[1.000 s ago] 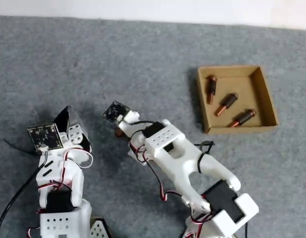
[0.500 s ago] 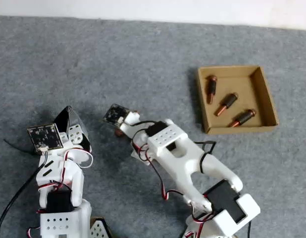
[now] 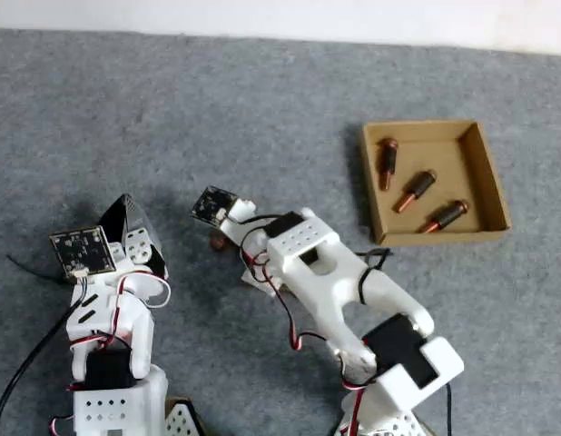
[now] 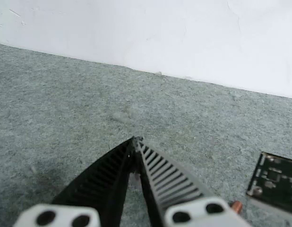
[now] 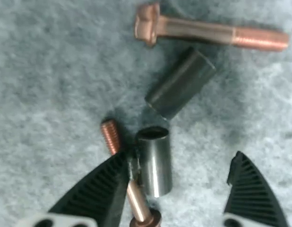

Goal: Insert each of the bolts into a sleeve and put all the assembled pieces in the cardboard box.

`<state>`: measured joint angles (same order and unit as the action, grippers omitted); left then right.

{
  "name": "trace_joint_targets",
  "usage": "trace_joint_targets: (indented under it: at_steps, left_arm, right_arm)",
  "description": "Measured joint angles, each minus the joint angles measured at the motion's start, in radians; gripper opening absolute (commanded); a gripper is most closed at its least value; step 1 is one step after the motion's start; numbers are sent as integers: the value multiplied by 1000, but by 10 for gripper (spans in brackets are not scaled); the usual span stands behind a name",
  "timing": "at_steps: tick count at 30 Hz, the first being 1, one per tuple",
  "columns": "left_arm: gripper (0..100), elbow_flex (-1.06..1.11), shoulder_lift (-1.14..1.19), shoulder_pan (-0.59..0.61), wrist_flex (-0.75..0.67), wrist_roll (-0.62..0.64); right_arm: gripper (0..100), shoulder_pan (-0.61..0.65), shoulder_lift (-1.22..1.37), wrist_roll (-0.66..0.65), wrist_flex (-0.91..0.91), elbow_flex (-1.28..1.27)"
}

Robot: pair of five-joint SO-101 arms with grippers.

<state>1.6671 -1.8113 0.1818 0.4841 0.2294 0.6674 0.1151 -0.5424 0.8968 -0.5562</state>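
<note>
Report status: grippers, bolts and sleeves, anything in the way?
Left gripper shut, empty. Right gripper open above a sleeve, one bolt beside it. Second bolt and second sleeve loose. Three assembled pieces in the cardboard box; nothing in the way.

Both arms are white printed plastic on my feed: left arm (image 3: 108,318) and right arm (image 3: 335,282), shells with rows of small holes, black motor blocks (image 3: 398,343) at the joints, thin red, white and black wires (image 3: 262,277) looped along them. Each wrist carries a bare dark circuit board (image 3: 83,251). Left gripper (image 4: 135,140) and right gripper (image 5: 181,158) have black ribbed triangular fingers (image 5: 96,191) on white mounts with screw holes (image 4: 56,218).
</note>
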Motion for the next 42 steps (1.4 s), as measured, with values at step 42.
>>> trace_joint_targets:
  at_steps: [42]
  left_arm:
    - [14, 0, 0, -38, 0, -11]
  right_arm:
    - [5, -133, -609, 14, -387, -491]
